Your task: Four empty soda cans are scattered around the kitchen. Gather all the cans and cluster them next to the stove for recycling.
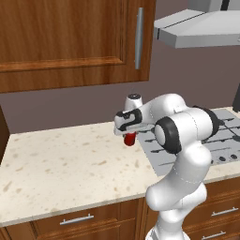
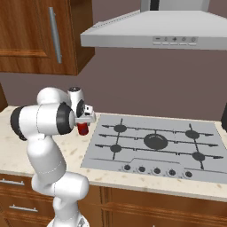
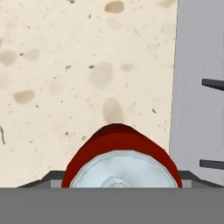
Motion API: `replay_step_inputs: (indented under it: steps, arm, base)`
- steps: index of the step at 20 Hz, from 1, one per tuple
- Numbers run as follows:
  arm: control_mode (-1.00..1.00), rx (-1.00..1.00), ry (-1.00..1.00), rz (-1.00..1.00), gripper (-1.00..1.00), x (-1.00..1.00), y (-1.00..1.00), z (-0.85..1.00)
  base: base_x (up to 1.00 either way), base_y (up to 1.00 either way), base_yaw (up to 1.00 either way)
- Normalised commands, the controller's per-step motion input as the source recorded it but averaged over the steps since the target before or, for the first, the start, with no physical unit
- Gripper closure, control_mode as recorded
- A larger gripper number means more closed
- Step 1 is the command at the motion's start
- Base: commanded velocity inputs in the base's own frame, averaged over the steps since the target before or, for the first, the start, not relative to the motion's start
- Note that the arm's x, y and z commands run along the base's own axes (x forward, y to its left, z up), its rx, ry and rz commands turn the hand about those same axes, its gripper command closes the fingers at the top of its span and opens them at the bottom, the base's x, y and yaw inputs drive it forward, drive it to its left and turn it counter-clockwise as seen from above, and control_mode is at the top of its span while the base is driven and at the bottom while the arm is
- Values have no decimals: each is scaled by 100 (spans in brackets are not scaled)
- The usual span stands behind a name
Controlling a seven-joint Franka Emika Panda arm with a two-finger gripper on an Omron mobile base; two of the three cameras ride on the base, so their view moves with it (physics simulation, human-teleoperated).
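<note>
- Jaws first: the gripper (image 1: 130, 135) is wrapped around a red soda can (image 1: 129, 138), fingers set wide on its sides, and the can looks to rest on the counter (image 1: 61, 164) rather than hang above it. Grasping the can, I'd say.
- To the left, bare speckled counter; if the grip slips here, the can tips and rolls away.
- In the middle, the hand view looks straight down on the can's silvery top (image 3: 121, 169), with the counter below it.
- To the right, the stove (image 2: 155, 144) edge lies just beside the can. Set it down too far over and it lands on the steel or catches a black grate (image 2: 153, 141), then topples.
- A hard squeeze could dent an empty can.
</note>
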Motion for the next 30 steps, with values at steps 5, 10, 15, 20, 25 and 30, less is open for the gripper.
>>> replay_step_inputs:
  steps: [5, 10, 15, 20, 25, 30]
  arm:
    - [-100, 0, 0, 0, 100, 0, 0, -12]
    - [-100, 0, 0, 0, 100, 0, 0, -11]
    - [-100, 0, 0, 0, -100, 0, 0, 0]
    - [-100, 0, 0, 0, -100, 0, 0, 0]
    - [-100, 0, 0, 0, -100, 0, 0, 1]
    - [-100, 0, 0, 0, -100, 0, -4, 12]
  base:
    - [0, 0, 0]
    - [0, 0, 0]
    - [0, 0, 0]
    - [0, 0, 0]
    - [0, 0, 0]
    - [0, 0, 0]
